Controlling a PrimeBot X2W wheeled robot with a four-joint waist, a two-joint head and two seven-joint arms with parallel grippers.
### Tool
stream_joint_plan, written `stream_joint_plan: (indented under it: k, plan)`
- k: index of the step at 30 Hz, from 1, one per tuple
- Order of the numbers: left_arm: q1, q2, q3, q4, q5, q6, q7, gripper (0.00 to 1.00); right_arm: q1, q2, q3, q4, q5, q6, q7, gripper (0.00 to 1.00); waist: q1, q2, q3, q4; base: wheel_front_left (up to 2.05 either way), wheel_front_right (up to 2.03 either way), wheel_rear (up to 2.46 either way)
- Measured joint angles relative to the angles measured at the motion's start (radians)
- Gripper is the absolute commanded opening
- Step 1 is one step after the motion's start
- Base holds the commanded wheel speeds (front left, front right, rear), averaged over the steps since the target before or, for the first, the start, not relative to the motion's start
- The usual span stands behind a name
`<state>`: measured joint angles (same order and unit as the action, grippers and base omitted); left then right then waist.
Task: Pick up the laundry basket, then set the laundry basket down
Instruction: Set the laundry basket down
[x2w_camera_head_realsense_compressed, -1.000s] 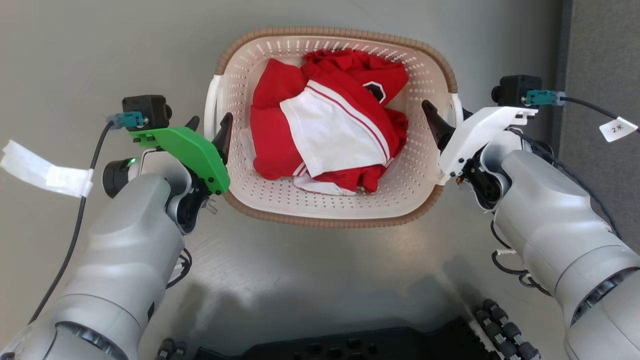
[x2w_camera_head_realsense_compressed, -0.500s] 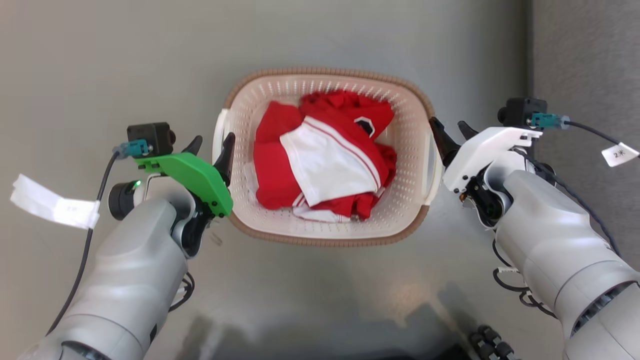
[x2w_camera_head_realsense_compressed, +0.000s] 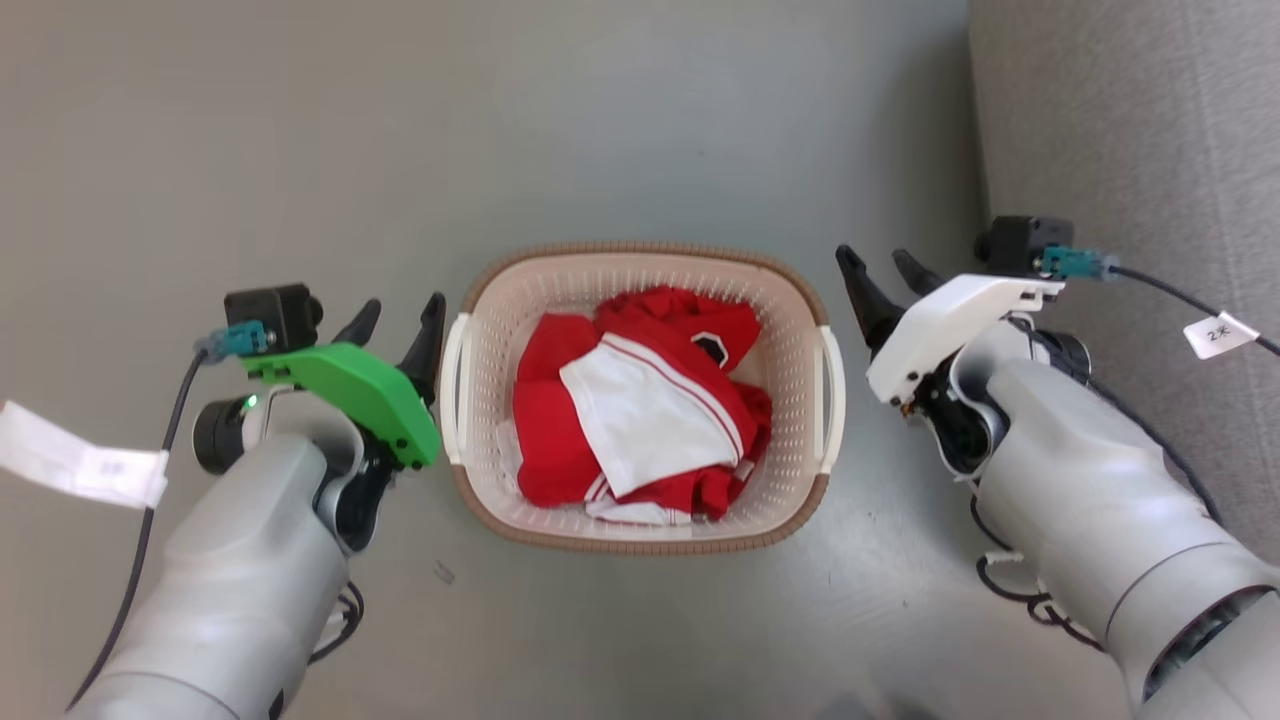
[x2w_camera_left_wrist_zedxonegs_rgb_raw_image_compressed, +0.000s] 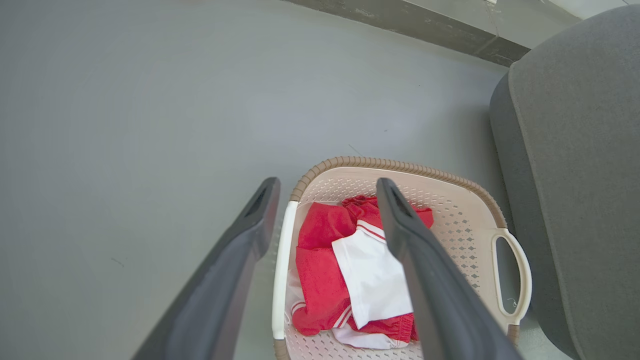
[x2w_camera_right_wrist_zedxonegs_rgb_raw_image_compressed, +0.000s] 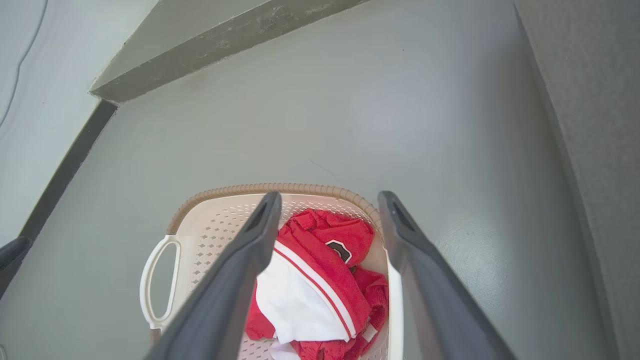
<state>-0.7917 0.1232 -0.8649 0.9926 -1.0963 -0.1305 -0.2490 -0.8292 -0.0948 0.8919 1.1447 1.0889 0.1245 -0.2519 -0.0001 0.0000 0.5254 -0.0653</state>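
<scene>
The laundry basket (x2w_camera_head_realsense_compressed: 640, 247) sits on the floor (x2w_camera_head_realsense_compressed: 640, 120) with red and white clothes inside. My left gripper (x2w_camera_head_realsense_compressed: 402, 308) and right gripper (x2w_camera_head_realsense_compressed: 874, 258) flank it, both spread open, holding nothing.

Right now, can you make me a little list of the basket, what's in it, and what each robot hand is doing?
Basket: laundry basket, on the grey floor
Inside: red and white clothes
Left gripper: open, at the basket's left side, holding nothing
Right gripper: open, at the basket's right side, holding nothing
Nearby: grey seat, robot's right
</scene>
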Motion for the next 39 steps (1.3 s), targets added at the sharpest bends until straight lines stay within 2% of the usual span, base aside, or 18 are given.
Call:
stream_joint_plan:
  k: [2,7,12,20,23,30,35,39]
  plan:
    - [0.021,0.005,0.010,-0.007,0.002,0.000,0.000,1.00,0.001,-0.010,-0.029,-0.030,-0.011,0.000,0.000,1.00,0.0000,0.0000,-0.029,-0.002,0.00,0.00,0.00]
    - [0.037,0.052,0.107,-0.080,0.033,0.000,0.000,1.00,0.000,-0.062,-0.110,-0.113,-0.067,0.000,0.000,1.00,0.0000,0.0000,-0.101,-0.007,0.00,0.00,0.00]
    - [0.099,0.061,0.193,-0.141,0.078,0.000,0.000,1.00,0.043,-0.099,-0.205,-0.208,-0.123,-0.004,0.000,1.00,0.0000,0.0000,-0.173,-0.009,0.00,0.00,0.00]
    - [0.219,0.081,0.323,-0.276,0.200,0.000,0.000,1.00,0.205,-0.113,-0.335,-0.388,-0.241,-0.022,0.000,1.00,0.0000,0.0000,-0.288,-0.009,0.00,0.00,0.00]
    - [0.257,0.089,0.362,-0.342,0.258,0.014,0.000,1.00,0.260,-0.111,-0.378,-0.467,-0.285,-0.022,0.000,1.00,0.0000,0.0000,-0.327,-0.009,0.00,0.00,0.00]
    - [0.344,0.086,0.497,-0.530,0.374,0.060,-0.001,1.00,0.367,-0.104,-0.504,-0.671,-0.425,-0.067,0.000,1.00,0.0000,0.0000,-0.388,-0.016,0.00,0.00,0.00]
    - [0.444,0.059,0.615,-0.643,0.414,0.080,-0.003,1.00,0.440,-0.102,-0.576,-0.803,-0.528,-0.101,0.000,1.00,0.0000,0.0000,-0.402,-0.021,0.00,0.00,0.00]
    - [0.513,0.032,0.656,-0.699,0.457,0.086,-0.003,1.00,0.508,-0.099,-0.601,-0.864,-0.593,-0.114,-0.002,1.00,0.0000,0.0000,-0.405,-0.019,0.00,0.00,0.00]
